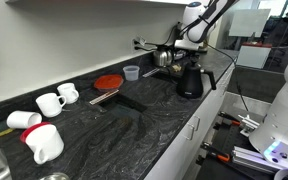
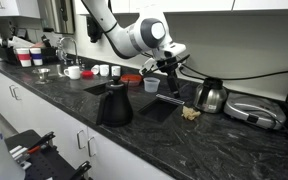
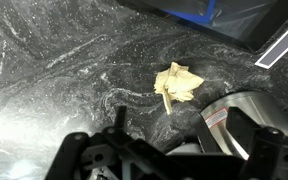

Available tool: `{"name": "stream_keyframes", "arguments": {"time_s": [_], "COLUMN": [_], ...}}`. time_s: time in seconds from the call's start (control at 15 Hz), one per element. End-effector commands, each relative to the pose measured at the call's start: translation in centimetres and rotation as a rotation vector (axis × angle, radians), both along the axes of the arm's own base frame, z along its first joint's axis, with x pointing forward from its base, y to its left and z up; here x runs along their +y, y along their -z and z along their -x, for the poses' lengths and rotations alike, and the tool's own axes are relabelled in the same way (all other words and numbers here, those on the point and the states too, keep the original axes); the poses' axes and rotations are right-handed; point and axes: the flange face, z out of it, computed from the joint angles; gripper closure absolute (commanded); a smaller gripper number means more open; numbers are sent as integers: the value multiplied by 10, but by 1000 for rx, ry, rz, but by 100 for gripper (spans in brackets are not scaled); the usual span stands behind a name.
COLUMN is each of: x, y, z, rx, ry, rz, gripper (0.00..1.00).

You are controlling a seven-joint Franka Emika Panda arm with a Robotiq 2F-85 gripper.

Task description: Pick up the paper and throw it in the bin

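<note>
The paper (image 3: 177, 82) is a crumpled yellowish ball lying on the dark marbled counter. It also shows in an exterior view (image 2: 191, 113), just left of a silver kettle (image 2: 211, 96). My gripper (image 3: 169, 160) hangs above the counter, short of the paper. Its fingers are spread wide and hold nothing. In both exterior views the gripper (image 2: 167, 70) (image 1: 174, 52) is up in the air over the back of the counter. The bin shows in every view. The paper is visible in the exterior view that looks along the counter.
A black kettle (image 2: 115, 105) (image 1: 189, 80) stands near the counter's front edge. The silver kettle's body (image 3: 246, 118) lies close to the paper. White mugs (image 1: 46, 104), a red plate (image 1: 107, 82) and a small cup (image 1: 131, 72) stand further along. A black bin edge (image 3: 234, 25) lies beyond the paper.
</note>
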Motion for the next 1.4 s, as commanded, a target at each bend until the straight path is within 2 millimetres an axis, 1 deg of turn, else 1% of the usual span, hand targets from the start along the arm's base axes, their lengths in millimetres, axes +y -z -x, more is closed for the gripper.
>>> {"name": "stream_keyframes", "arguments": {"time_s": [0.0,0.2,0.27,0.33,0.6,0.73,0.87,1.07,1.33], "x": [-1,-2,-2,-4,-5,-5,-8,-15,-23], "y": [-1,-1,5,15,62,77,83,84,93], "z": [0,1,-2,-7,-20,-30,-42,-60,-77], "rx": [0,1,9,16,56,57,36,-13,-33], "ry": [0,2,20,41,101,132,157,185,205], "rz": [0,0,-6,11,17,23,42,88,137], "gripper": [0,0,0,0,0,0,0,0,0]}}
